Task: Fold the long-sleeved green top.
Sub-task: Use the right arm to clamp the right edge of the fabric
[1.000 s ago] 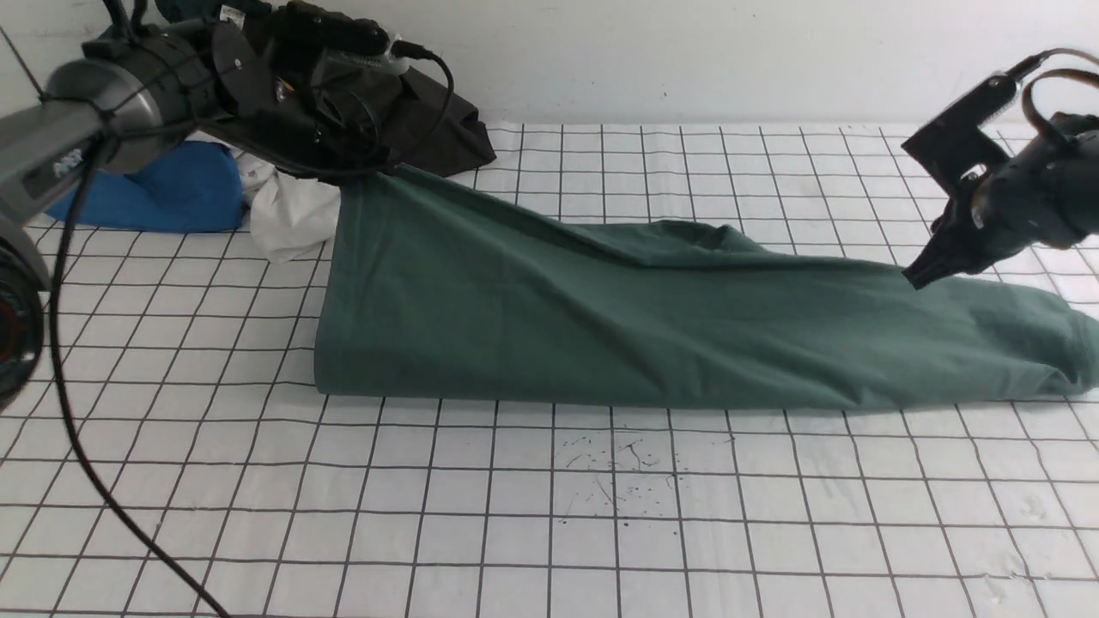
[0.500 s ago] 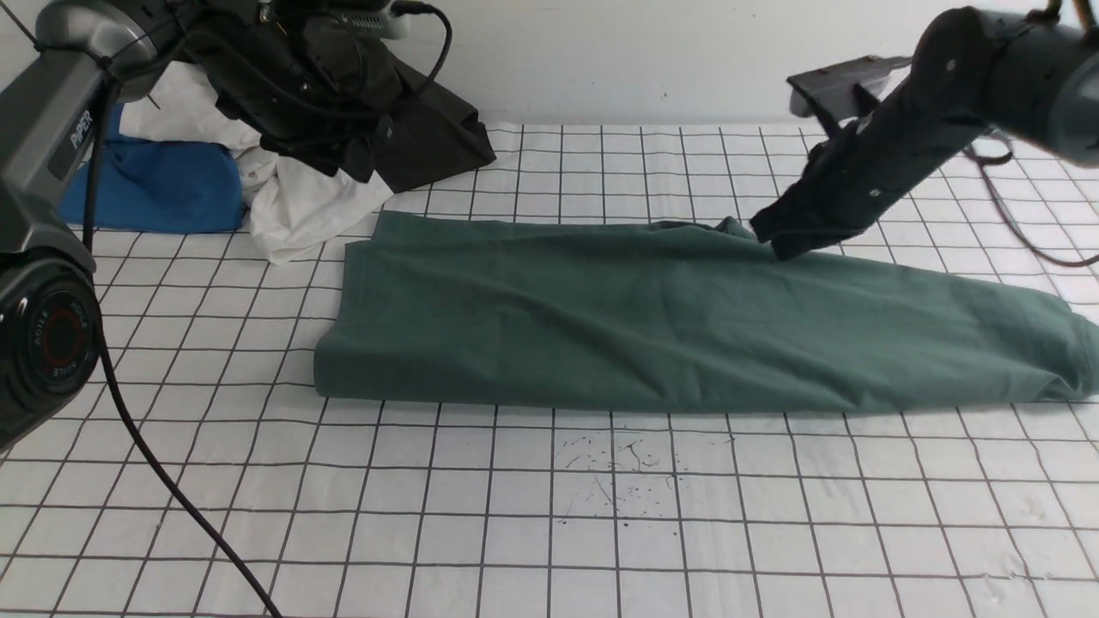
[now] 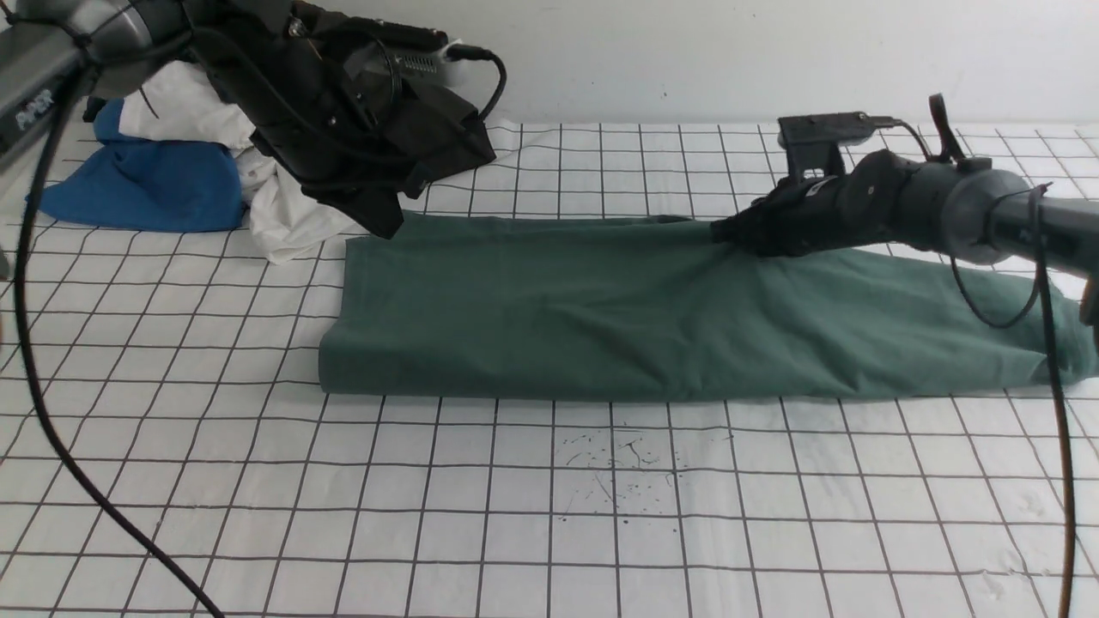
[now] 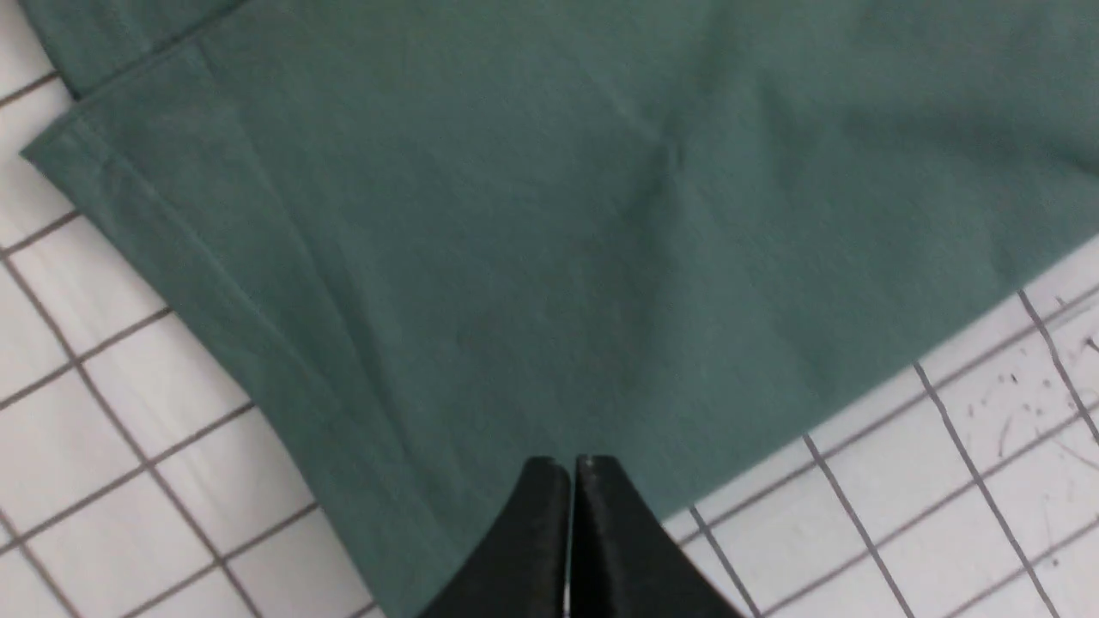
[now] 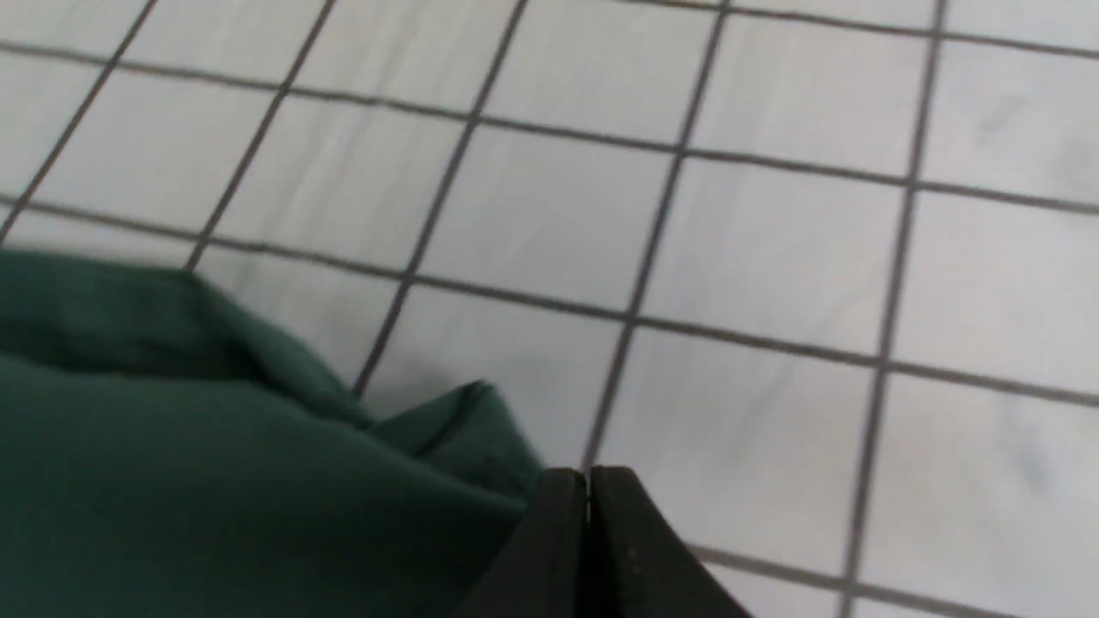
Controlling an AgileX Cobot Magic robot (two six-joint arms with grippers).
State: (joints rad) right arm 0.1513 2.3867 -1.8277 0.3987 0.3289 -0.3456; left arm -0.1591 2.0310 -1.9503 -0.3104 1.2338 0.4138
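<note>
Front view crops the green long-sleeved top (image 3: pixel 601 318) at right; both jaws closed.

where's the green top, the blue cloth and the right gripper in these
green long-sleeved top (image 3: pixel 601 318), front view, middle of its flat folded body
blue cloth (image 3: pixel 146 189), front view, left end of the heap
right gripper (image 5: pixel 588 474), right wrist view, tips of its shut jaws

The white tabletop (image 3: pixel 549 532), ruled with a dark grid, carries the green long-sleeved top (image 3: pixel 601 318), folded into a long band across its middle. A blue garment (image 3: pixel 146 189), a white garment (image 3: pixel 292 215) and a black garment (image 3: pixel 459 142) lie heaped at its far left corner.
</note>
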